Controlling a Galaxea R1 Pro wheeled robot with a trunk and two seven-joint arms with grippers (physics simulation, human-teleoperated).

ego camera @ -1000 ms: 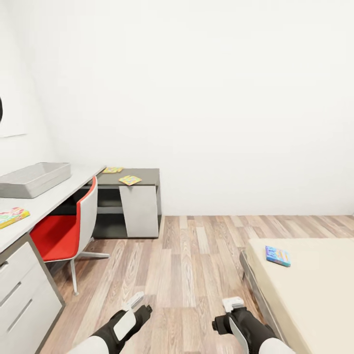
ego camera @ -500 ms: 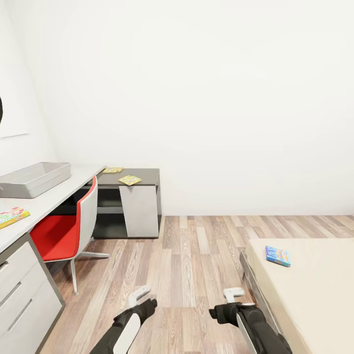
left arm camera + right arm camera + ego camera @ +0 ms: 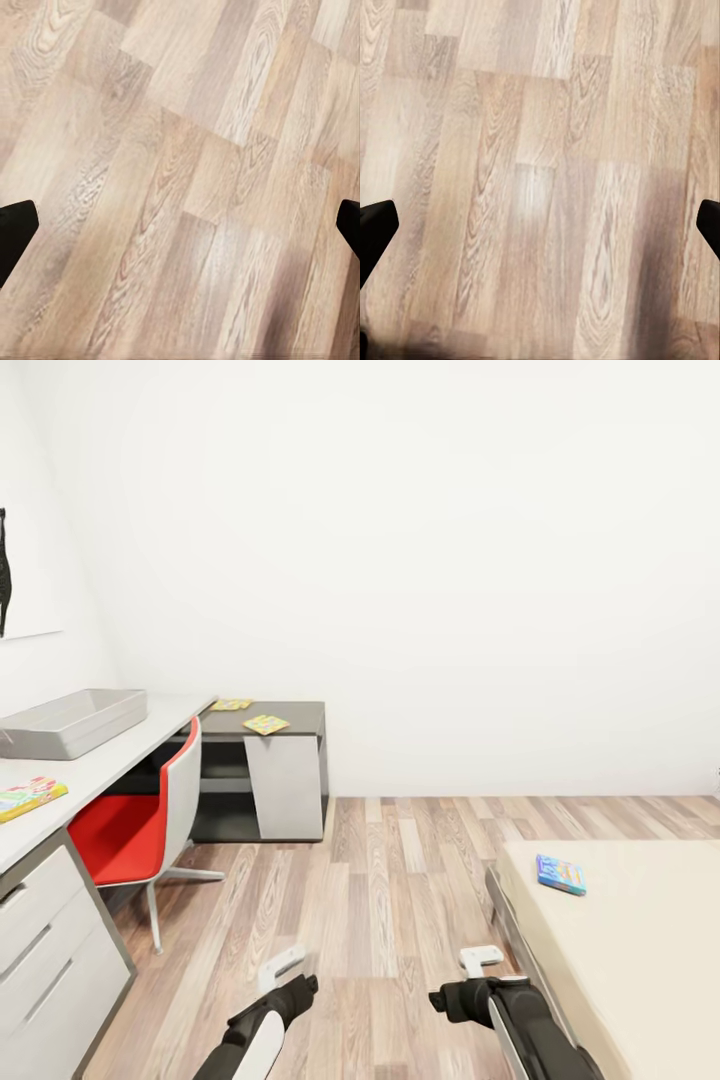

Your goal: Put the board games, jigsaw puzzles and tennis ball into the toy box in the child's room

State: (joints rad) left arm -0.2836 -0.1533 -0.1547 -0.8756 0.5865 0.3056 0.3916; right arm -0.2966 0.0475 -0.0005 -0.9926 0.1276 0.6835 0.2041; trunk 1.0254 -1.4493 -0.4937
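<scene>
The light-grey toy box (image 3: 70, 722) stands on the white table (image 3: 130, 745) at the left, with a colourful board game (image 3: 30, 797) lying nearer on the same top. Two jigsaw puzzles (image 3: 231, 705) (image 3: 266, 724) lie on the table's lower dark-grey section. A small blue board game (image 3: 561, 874) rests on the beige bed (image 3: 640, 950) at the right. The tennis ball is out of view. My left gripper (image 3: 292, 990) (image 3: 180, 225) and right gripper (image 3: 455, 997) (image 3: 540, 225) hang over the bare plank floor, both open and holding nothing.
A red and white swivel chair (image 3: 150, 825) is tucked at the table. White drawers (image 3: 50, 950) fill the near left. A wide strip of wood floor (image 3: 400, 880) runs between table and bed. A black silhouette picture (image 3: 5, 570) hangs on the left wall.
The whole view has shifted slightly, so the camera moved. Both arms are in nearly the same place in the picture. The toys lie where they were.
</scene>
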